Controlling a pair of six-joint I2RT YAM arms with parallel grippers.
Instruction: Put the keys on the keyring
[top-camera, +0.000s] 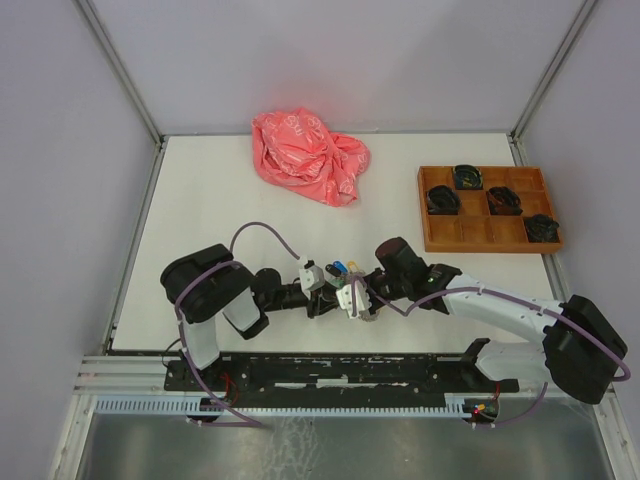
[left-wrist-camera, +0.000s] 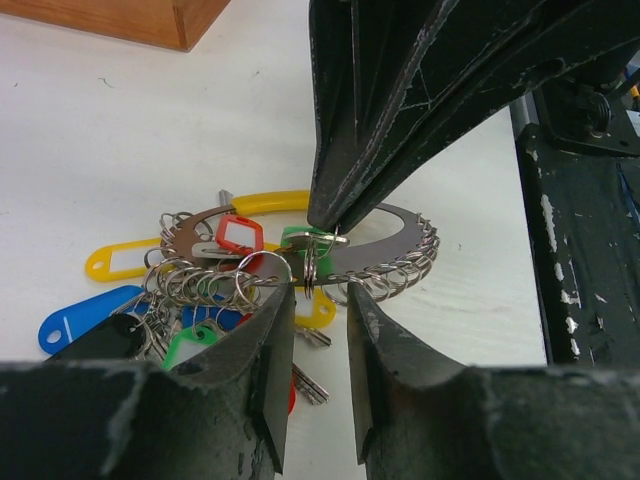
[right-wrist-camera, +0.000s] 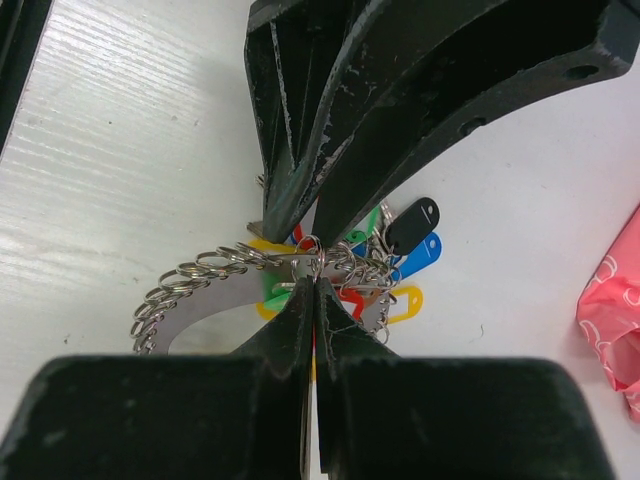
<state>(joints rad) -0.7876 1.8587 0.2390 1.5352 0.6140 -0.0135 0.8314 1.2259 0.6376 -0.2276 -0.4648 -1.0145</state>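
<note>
The keyring (left-wrist-camera: 395, 235) is a flat metal oval plate lying on the table, with many split rings along its edge. A green-tagged key (left-wrist-camera: 296, 238) and a red-tagged key (left-wrist-camera: 238, 234) lie on it. In the left wrist view my left gripper (left-wrist-camera: 320, 292) stands open just short of the plate's near edge, with one upright split ring (left-wrist-camera: 308, 268) at the mouth of the gap. From the opposite side my right gripper (right-wrist-camera: 315, 285) is shut, pinching that split ring (right-wrist-camera: 314, 250) at the plate's edge, and its tips cover part of the green tag.
Loose keys with yellow, blue and black tags (left-wrist-camera: 80, 325) are bunched beside the plate. A wooden compartment tray (top-camera: 490, 246) with dark items stands at the right. A crumpled pink bag (top-camera: 310, 155) lies at the back. The arms' base rail (top-camera: 340, 370) runs along the near edge.
</note>
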